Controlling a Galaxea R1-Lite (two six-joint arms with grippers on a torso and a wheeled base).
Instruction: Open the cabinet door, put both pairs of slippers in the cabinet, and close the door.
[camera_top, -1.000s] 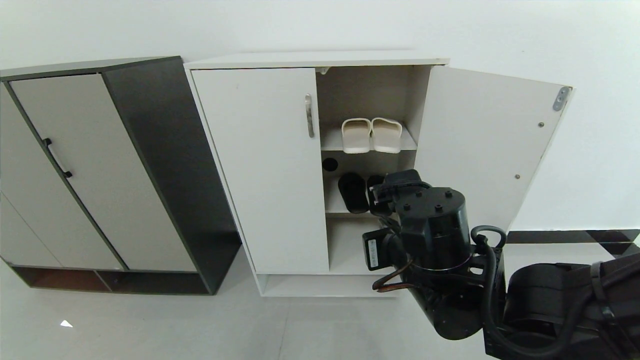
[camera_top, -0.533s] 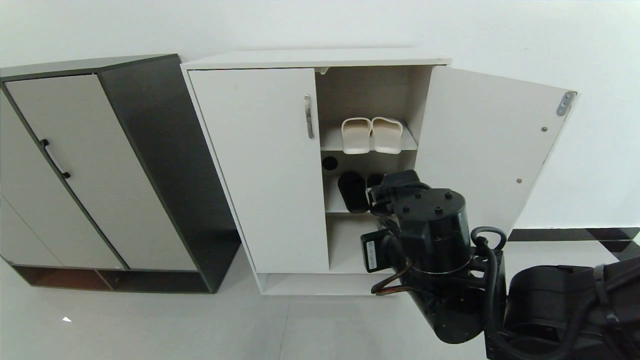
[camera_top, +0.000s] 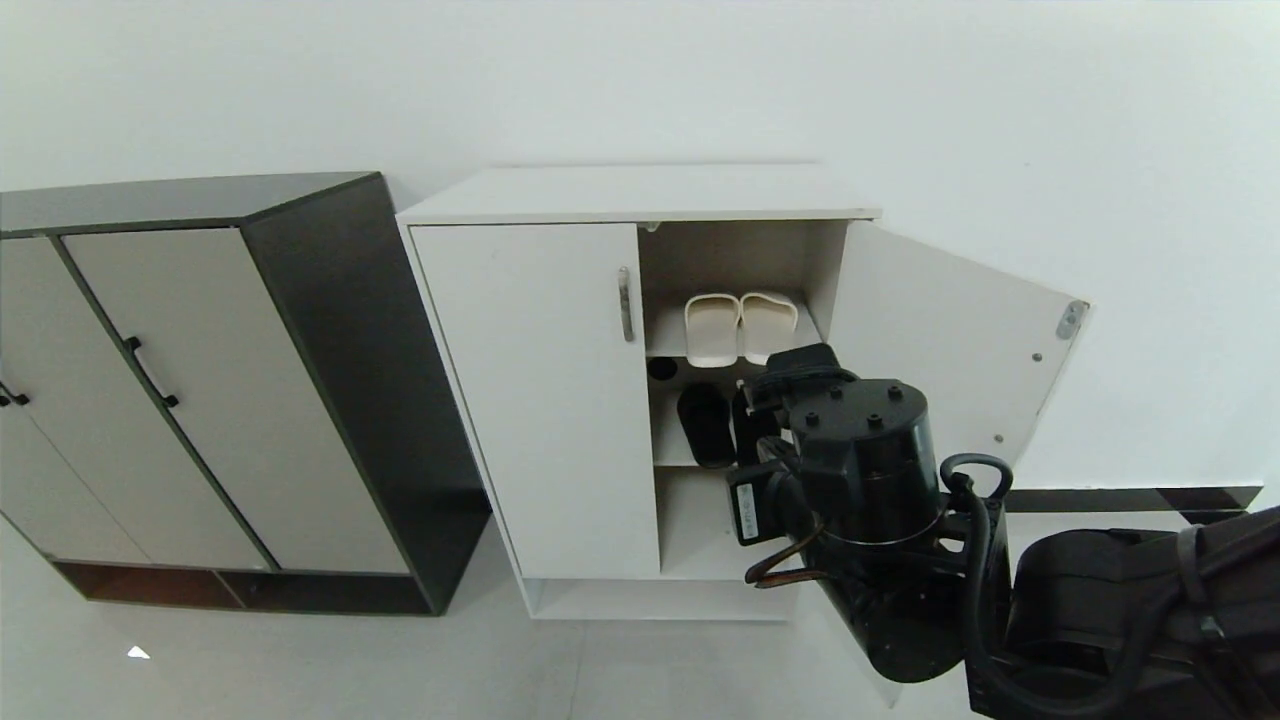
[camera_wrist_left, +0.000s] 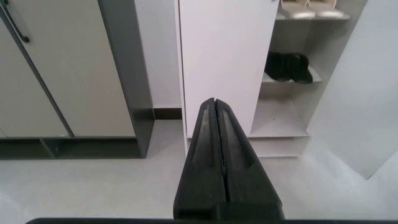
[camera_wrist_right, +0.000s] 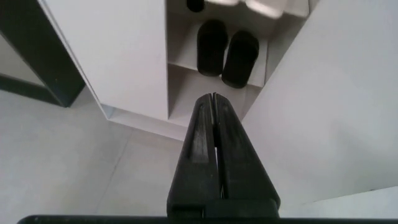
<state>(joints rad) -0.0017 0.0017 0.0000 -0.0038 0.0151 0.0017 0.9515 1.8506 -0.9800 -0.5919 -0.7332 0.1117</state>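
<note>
The white cabinet (camera_top: 640, 195) stands against the wall with its right door (camera_top: 950, 350) swung open and its left door (camera_top: 540, 400) closed. A white pair of slippers (camera_top: 740, 325) lies on the upper shelf. A black pair of slippers (camera_top: 705, 425) lies on the middle shelf, partly hidden by my right arm. My right gripper (camera_wrist_right: 214, 99) is shut and empty, in front of the open side, out from the black slippers (camera_wrist_right: 227, 50). My left gripper (camera_wrist_left: 215, 102) is shut and empty, low over the floor, facing the closed door.
A grey-and-dark cabinet (camera_top: 200, 400) with black handles stands close on the white cabinet's left. The open door juts out to the right toward the wall. Bare floor (camera_top: 400, 660) lies in front of both cabinets.
The head camera has pulled back, so both cabinets look smaller and lower in the picture. The slippers and doors have not moved.
</note>
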